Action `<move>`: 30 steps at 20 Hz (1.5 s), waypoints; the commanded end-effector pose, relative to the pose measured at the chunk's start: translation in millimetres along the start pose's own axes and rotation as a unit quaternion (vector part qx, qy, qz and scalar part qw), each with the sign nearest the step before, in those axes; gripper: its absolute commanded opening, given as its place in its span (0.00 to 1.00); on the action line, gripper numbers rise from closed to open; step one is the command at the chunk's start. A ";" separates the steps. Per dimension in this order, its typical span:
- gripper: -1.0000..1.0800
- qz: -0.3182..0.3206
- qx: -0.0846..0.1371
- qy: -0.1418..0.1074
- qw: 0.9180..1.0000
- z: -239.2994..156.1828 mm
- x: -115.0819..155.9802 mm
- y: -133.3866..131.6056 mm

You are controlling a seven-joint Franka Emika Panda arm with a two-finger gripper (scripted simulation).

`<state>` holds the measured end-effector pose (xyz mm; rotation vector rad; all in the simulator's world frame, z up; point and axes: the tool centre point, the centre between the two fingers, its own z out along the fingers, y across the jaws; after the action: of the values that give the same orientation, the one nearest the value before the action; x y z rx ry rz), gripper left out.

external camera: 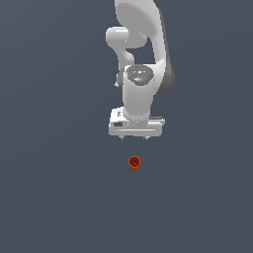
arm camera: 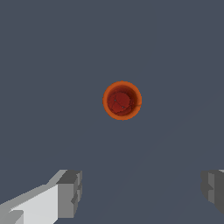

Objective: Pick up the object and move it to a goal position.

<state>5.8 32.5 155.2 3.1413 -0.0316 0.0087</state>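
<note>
I see my end effector (external camera: 134,138) hanging with fingers (arm camera: 70,192) spread wide, holding nothing, above the upright orange-red cup (external camera: 134,162) on the tabletop (external camera: 54,188).

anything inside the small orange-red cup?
The wrist view looks straight into the small orange-red round cup: only its darker red inner surface shows, with nothing in it. The floor under its base is covered. The white gripper is open, apart from it.

The cup (external camera: 134,162) is orange-red at the rim with a darker red inside. Above it, the arm (external camera: 141,59) and tool (external camera: 134,138) are white with grey fingertips (arm camera: 70,192). The desk (external camera: 49,173) around the cup is plain slate blue-grey.
</note>
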 end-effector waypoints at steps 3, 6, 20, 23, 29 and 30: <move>0.96 0.033 0.001 -0.001 0.999 7.5 8.8 -0.6; 0.96 0.064 0.001 -0.001 0.998 14.6 16.6 -1.1; 0.96 0.223 0.000 -0.003 0.975 55.8 54.4 -4.2; 0.96 0.242 0.000 -0.003 0.970 61.3 58.6 -4.7; 0.96 0.262 -0.001 -0.003 0.965 67.1 62.8 -5.3; 0.96 0.263 -0.001 -0.003 0.965 67.4 63.0 -5.3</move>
<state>68.5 36.5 88.8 3.0256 -0.8460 -0.0008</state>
